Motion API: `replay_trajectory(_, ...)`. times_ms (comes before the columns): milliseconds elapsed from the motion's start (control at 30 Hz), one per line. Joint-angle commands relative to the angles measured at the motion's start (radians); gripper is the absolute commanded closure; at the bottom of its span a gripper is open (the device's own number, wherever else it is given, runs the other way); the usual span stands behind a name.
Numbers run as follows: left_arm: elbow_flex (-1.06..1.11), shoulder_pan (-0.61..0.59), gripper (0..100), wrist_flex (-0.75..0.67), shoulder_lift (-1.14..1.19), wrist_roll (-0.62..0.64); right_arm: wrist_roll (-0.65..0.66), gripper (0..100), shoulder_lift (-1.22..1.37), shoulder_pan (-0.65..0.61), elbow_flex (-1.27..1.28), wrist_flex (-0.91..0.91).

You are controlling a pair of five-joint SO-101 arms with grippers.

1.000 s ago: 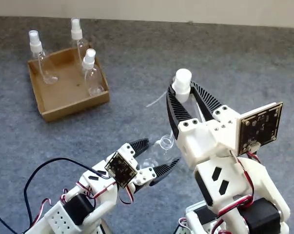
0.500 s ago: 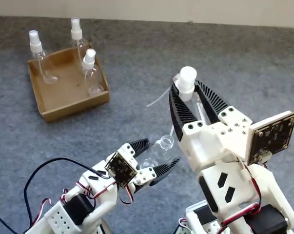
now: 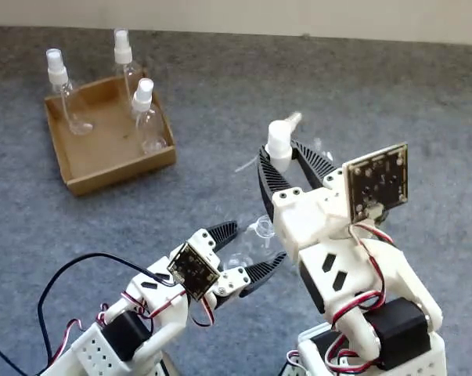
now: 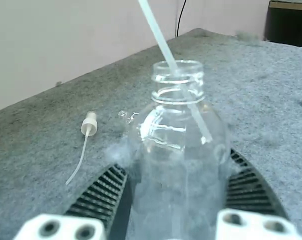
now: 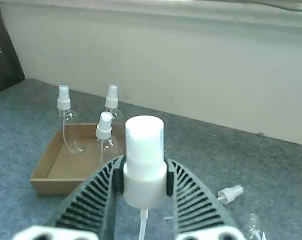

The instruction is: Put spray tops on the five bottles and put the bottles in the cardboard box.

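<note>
Spray top [image 3: 279, 142] is clenched between the fingers of the right hand [image 3: 282, 157] above the desk [image 3: 392, 86] in the high view, its cap poking out past the fingertips. Nearer the camera, the left hand [image 3: 242, 252] grasps an open clear bottle [image 3: 257, 235], whose mouth points toward the right hand. A loose top [image 3: 293, 119] lies on the desk just beyond the right hand. Well apart, toward the far left, sits the box [image 3: 118, 174] with three capped bottles [image 3: 148, 117]. Two are plainly inside. The third stands at the far rim, and I cannot tell whether it is inside or just behind.

From the left wrist, the bottle [image 4: 176, 150] is seen wedged between both ribbed fingers [image 4: 103, 192], which press on its sides. A thin tube [image 4: 163, 40] slants in through the open mouth and runs on inside the glass-clear body. Farther off, the loose top [image 4: 88, 123] lies on the desk with its own tube trailing, and just beside it shows the mouth of a lying bottle [image 4: 126, 116].

From the right wrist, the spray top [image 5: 144, 160] is gripped at its collar by the two fingers [image 5: 90, 200], with its tube [image 5: 142, 222] running back between them. Beyond it sits the box [image 5: 60, 185] holding the capped bottles [image 5: 104, 132]. The loose top [image 5: 230, 194] lies off to one side, and the lying bottle [image 5: 252, 223] is near it.
</note>
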Motion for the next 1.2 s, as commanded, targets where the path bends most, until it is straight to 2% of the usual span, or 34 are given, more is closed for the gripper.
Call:
replay_trajectory(0, 0.019, -0.008, 86, -0.064, -0.018, 0.009, 0.006, 99.2, -0.013, -0.096, -0.013, 0.12)
replay_trajectory(133, 0.019, -0.008, 86, -0.066, -0.018, 0.009, 0.014, 97.6, -0.013, -0.131, -0.015, 0.239)
replay_trajectory(267, 0.019, -0.008, 86, -0.066, -0.018, 0.009, 0.017, 86.8, -0.013, -0.133, -0.015, 0.354)
replay_trajectory(367, 0.019, -0.008, 86, -0.066, -0.018, 0.009, 0.098, 81.7, -0.013, -0.134, -0.015, 0.398)
replay_trajectory(600, 0.016, -0.012, 86, -0.066, -0.018, 0.008, 0.178, 81.7, -0.013, -0.134, -0.015, 0.446)
replay_trajectory(733, 0.019, -0.088, 86, -0.12, -0.018, 0.011, 0.178, 81.7, -0.013, -0.15, -0.016, 0.437)
replay_trajectory(800, 0.019, -0.119, 86, -0.13, -0.018, 0.012, 0.183, 81.7, -0.013, -0.209, -0.016, 0.438)
replay_trajectory(933, 0.019, -0.125, 86, -0.13, -0.018, 0.012, 0.301, 81.7, -0.013, -0.268, -0.016, 0.444)
replay_trajectory(1100, 0.019, -0.133, 86, -0.132, -0.018, 0.012, 0.325, 81.4, -0.097, -0.269, -0.008, 0.44)
replay_trajectory(1167, 0.019, -0.133, 86, -0.132, -0.018, 0.012, 0.373, 81.3, -0.179, -0.272, -0.008, 0.435)
